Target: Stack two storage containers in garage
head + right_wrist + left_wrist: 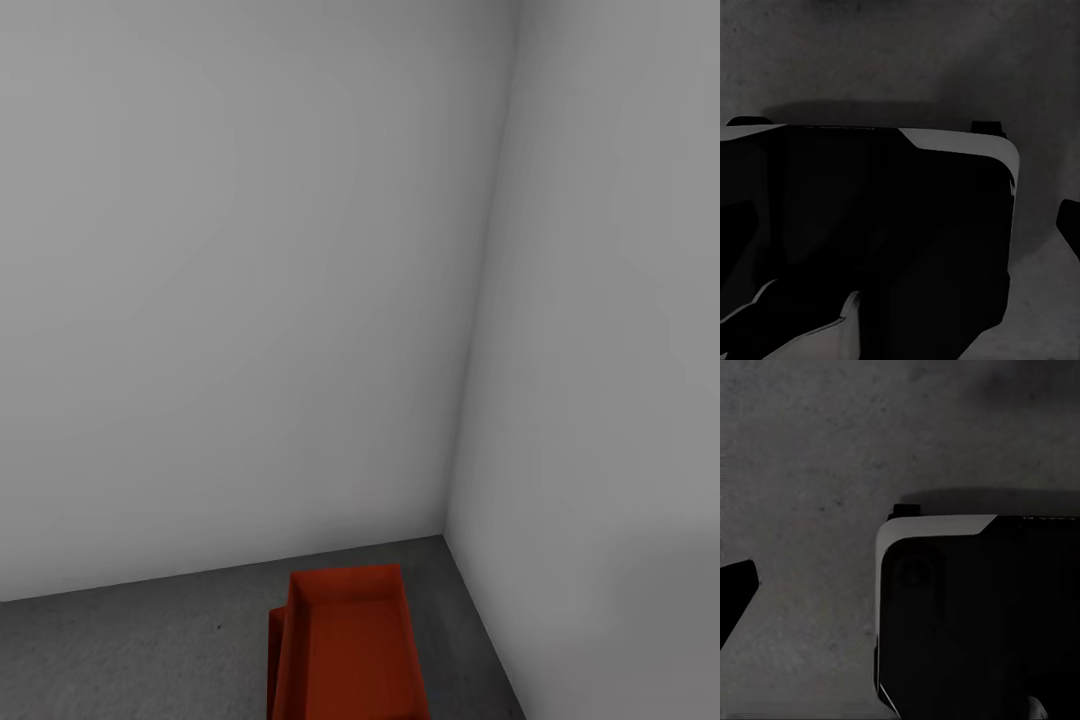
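Two orange-red storage containers sit on the dark grey garage floor in the corner where two pale grey walls meet, at the bottom of the head view. The upper container is open-topped and empty. It rests in or on the lower container, which shows only as a strip along its left side. One dark fingertip of my left gripper hangs over bare floor in the left wrist view. In the right wrist view, one dark fingertip of my right gripper also hangs over floor. Neither holds anything visible.
The back wall and the right wall close in the corner right behind and beside the containers. My black, white-edged base stands on the speckled floor under both wrists. Open floor stretches left of the containers.
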